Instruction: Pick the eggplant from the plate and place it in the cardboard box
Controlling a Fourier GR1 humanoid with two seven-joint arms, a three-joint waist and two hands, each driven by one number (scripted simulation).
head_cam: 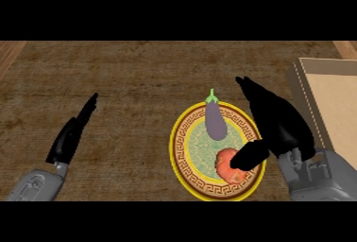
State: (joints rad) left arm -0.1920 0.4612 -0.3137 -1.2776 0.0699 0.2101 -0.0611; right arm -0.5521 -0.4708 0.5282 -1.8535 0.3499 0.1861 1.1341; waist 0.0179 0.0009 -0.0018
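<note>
A purple eggplant (215, 120) with a green stem lies on the upper part of a yellow-rimmed patterned plate (182, 146). My right hand (279, 124) hovers over the plate's right rim, fingers straight and pointing away, thumb lowered over a red tomato (226, 163) on the plate's lower part. It is open and just right of the eggplant, not touching it. The cardboard box (335, 106) stands at the right edge, its side wall facing the plate. My left hand (73, 132) rests open at the lower left, fingers up.
The counter is a dark wood-grain surface (132, 80). The tomato shares the plate with the eggplant, partly hidden by my right thumb. The box wall stands close to my right hand's outer side.
</note>
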